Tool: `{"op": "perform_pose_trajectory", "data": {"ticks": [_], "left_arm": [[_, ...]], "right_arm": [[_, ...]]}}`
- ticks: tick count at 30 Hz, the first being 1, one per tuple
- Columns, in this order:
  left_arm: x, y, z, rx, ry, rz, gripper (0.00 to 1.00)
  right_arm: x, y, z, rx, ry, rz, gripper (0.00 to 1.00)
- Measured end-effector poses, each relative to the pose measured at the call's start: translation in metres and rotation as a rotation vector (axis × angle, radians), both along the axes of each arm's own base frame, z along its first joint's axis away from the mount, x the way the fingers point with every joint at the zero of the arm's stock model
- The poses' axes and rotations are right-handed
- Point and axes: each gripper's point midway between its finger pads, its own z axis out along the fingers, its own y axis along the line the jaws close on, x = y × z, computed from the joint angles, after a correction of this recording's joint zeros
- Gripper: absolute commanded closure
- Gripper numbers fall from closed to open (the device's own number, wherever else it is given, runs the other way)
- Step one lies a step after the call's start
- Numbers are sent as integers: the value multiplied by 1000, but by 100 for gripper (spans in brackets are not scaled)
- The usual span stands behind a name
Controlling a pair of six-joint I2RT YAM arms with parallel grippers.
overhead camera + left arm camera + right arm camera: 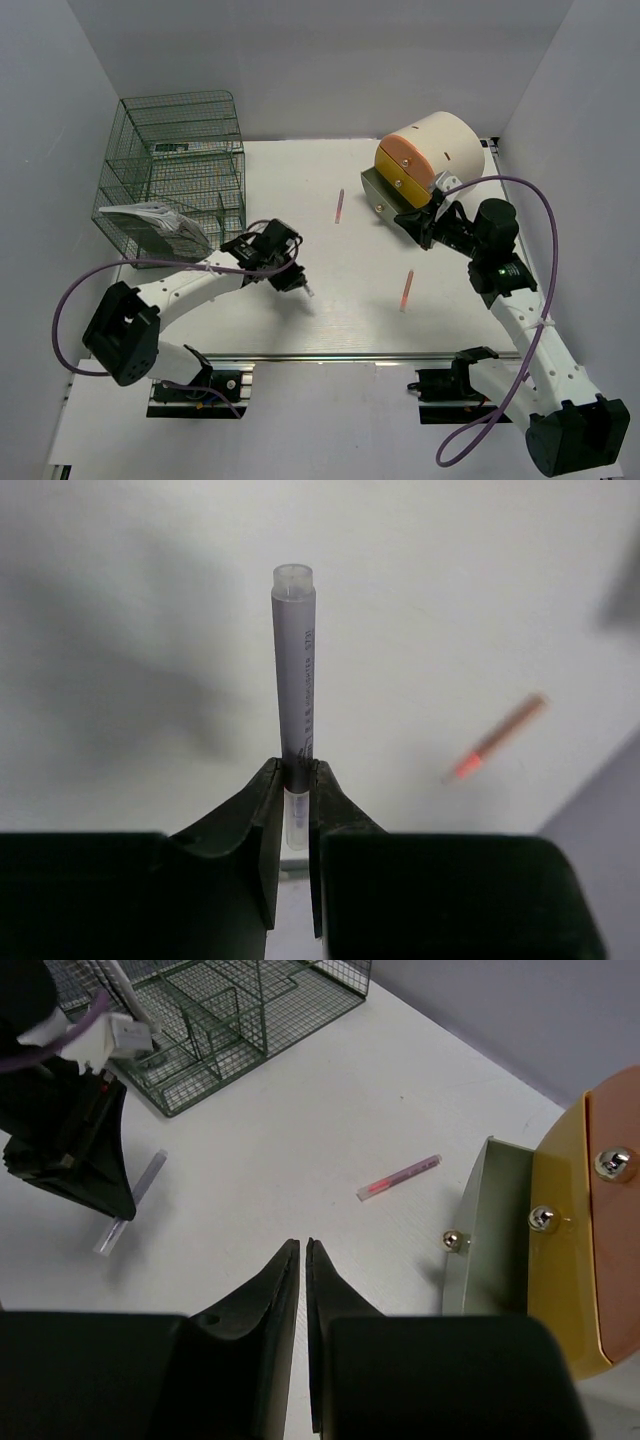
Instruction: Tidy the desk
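Note:
The white desk [350, 310] carries loose pens. My left gripper [297, 775] is shut on a grey pen [296, 660] with a clear end, gripping it near that end; the barrel points away from the wrist, low over the desk. From above, that left gripper [296, 281] is left of centre. The right wrist view shows the grey pen [132, 1200] under the left fingers. Two red pens [340, 206] [406, 289] lie loose. My right gripper [302, 1247] is shut and holds nothing, hovering beside the drawers.
A green wire-mesh rack [175, 170] stands at the back left, a folded paper [155, 224] at its front. A cream cylinder with an orange face [430, 155] sits at the back right, with a grey-green drawer [490, 1230] pulled out and a yellow drawer [560, 1250] beside it.

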Motion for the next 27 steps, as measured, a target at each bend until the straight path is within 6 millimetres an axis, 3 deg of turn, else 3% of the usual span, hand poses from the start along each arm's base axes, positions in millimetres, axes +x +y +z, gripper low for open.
{"op": "perform_pose_trajectory", "data": {"ticks": [2,6,9,12,15,19,23,27], "left_arm": [[11,-19,23,-60,-92,-115,100],[46,-61,72,-149,-309,-318,100],[89,-100,107,-170,-462,-412,100],[132,-138,129,-192,-575,-462,100],[172,-173,132,-221,-633,-476,100],[202,-200,108,-249,-617,-450,100],[217,-213,80,-277,-563,-395,100],[226,-221,64,-318,-528,-341,100]], "right_arm": [[4,-4,0,-3,0,-25,89],[18,-19,-2,-6,10,-134,100],[31,-38,-3,1,25,-258,100],[42,-56,-3,6,32,-363,100],[48,-70,-2,13,34,-436,100],[51,-80,-1,16,30,-481,100],[52,-84,0,16,26,-497,100],[52,-86,1,16,24,-505,100]]}}
